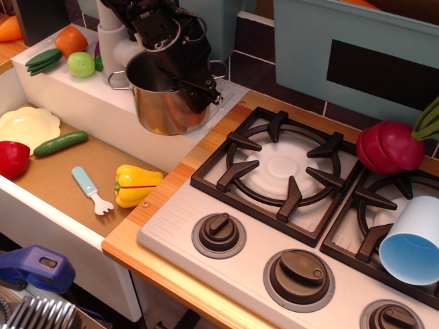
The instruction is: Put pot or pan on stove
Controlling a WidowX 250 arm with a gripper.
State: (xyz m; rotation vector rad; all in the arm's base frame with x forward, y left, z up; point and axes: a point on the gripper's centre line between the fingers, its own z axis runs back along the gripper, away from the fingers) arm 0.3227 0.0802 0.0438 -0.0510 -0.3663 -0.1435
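The shiny steel pot is at the white ledge to the left of the stove, tilted a little, with something yellow reflected at its base. My black gripper comes down from the top left and is shut on the pot's right rim, one finger inside and one outside. The pot is left of the near left burner grate, which has nothing on it. Whether the pot's base touches the ledge is not clear.
A light blue cup lies on the right burner, with a red radish behind it. In the sink tray on the left lie a yellow pepper, a small fork, a cucumber and a yellow plate. A grey faucet stands behind the pot.
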